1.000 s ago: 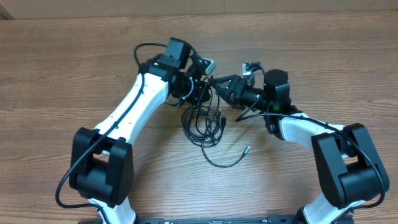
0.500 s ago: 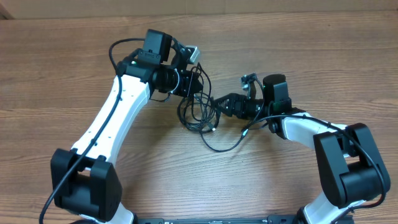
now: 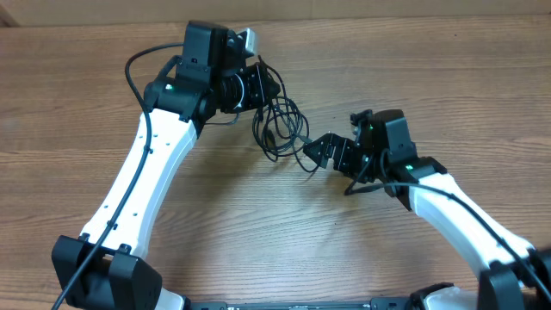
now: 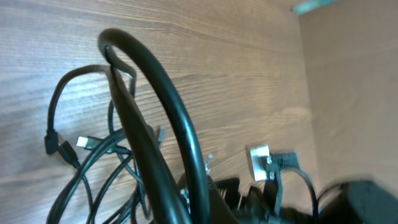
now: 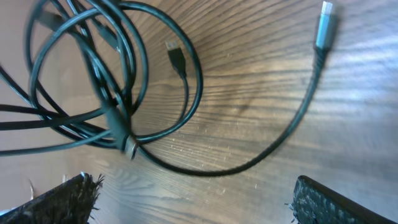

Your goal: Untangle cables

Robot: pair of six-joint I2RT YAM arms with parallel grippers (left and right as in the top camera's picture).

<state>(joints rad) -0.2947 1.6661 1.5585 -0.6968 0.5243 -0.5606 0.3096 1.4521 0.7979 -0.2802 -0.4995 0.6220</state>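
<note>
Cables (image 3: 280, 129) are hanging as a loose bundle of black loops above the bench (image 3: 448, 69), about midway between its left and right edges. Nearest the front edge, one strand is curving just ahead of the right fingers (image 5: 74, 199), which are standing spread apart with nothing between them, and its silvery plug tip (image 5: 324, 11) is hanging above the wood. Farther back, toward the far edge, the loops are reaching the left fingers (image 3: 258, 86), which are pressing together and pinching the cables there.
</note>
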